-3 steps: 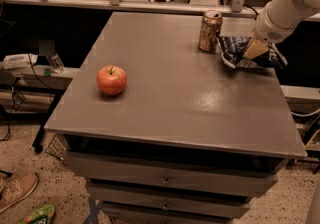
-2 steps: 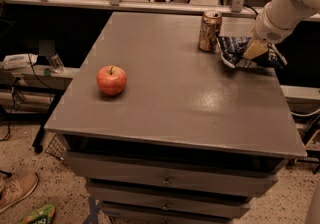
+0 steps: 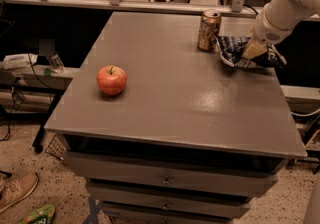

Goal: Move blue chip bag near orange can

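The orange can (image 3: 209, 30) stands upright near the far right of the grey table top (image 3: 170, 83). The blue chip bag (image 3: 234, 51) lies on the table just right of the can, close to the right edge, its left corner touching the can. My gripper (image 3: 250, 50) comes in from the upper right on a white arm and sits on the bag's right part, covering some of it.
A red apple (image 3: 111, 80) sits on the left part of the table. Drawers (image 3: 165, 180) are below the front edge. A shoe (image 3: 17, 190) and a green object lie on the floor at lower left. A railing runs behind the table.
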